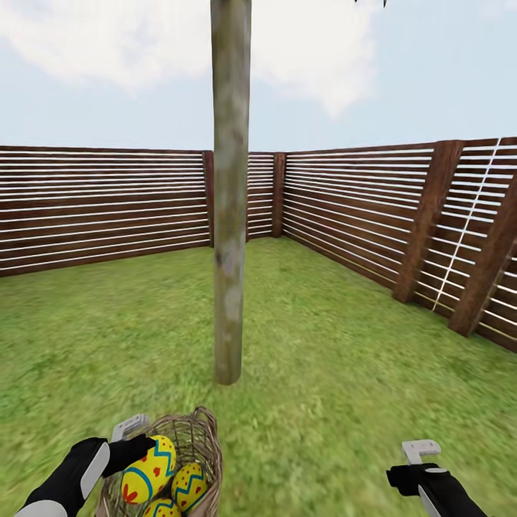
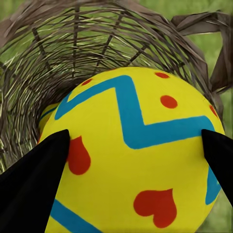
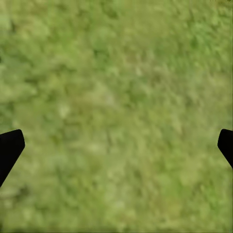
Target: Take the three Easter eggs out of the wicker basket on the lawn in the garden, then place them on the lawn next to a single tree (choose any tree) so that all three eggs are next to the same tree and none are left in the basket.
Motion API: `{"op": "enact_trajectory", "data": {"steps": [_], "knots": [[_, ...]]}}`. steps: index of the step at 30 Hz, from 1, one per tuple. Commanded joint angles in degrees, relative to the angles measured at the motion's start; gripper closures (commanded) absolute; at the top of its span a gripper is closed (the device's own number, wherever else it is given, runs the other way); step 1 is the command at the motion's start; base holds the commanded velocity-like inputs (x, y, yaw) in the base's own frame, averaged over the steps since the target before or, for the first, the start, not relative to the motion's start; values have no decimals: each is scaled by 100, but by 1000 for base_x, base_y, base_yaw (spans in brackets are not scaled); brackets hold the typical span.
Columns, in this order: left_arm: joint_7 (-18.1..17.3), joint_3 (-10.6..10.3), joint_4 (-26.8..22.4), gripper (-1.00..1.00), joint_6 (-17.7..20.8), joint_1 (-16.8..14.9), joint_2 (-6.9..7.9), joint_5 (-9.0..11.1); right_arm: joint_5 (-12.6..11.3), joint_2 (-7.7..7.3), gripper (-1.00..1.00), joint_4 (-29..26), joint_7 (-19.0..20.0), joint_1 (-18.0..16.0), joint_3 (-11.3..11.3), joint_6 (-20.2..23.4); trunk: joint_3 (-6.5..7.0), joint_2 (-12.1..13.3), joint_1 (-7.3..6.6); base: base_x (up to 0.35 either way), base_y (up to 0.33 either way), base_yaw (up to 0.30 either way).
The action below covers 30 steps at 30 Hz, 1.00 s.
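In the head view the left end effector (image 1: pixel 133 444) grips one Easter egg (image 1: pixel 148 469) atop two others (image 1: pixel 188 485) in the wicker basket (image 1: pixel 203 438), near the tree (image 1: pixel 230 215). The right wrist view shows wide-spread fingers (image 3: pixel 9 148) over lawn (image 3: pixel 116 97).

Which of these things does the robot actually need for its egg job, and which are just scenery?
Needed:
- three Easter eggs
- wicker basket
- tree
- lawn
- left gripper, fingers around the top egg

Scenery:
- wooden fence
- sky
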Motion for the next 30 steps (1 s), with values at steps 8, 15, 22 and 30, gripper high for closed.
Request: {"op": "enact_trajectory", "data": {"steps": [8,15,22,30], "knots": [[-21,29,-4,100,39,-3,-4,5,-39,-2,-100,-6,-18,-3,26,28,138,319,-177,0,0,0],[-21,29,-4,100,39,-3,-35,5,-39,-1,-100,-1,-23,-2,26,28,264,600,-331,0,0,0],[-21,29,30,100,39,-3,-76,5,-39,-1,-100,0,-24,-1,26,28,389,881,-484,0,0,0],[-21,29,31,100,39,-2,-83,5,-39,-6,-100,0,-24,0,17,28,533,1202,-660,0,0,0]]}}
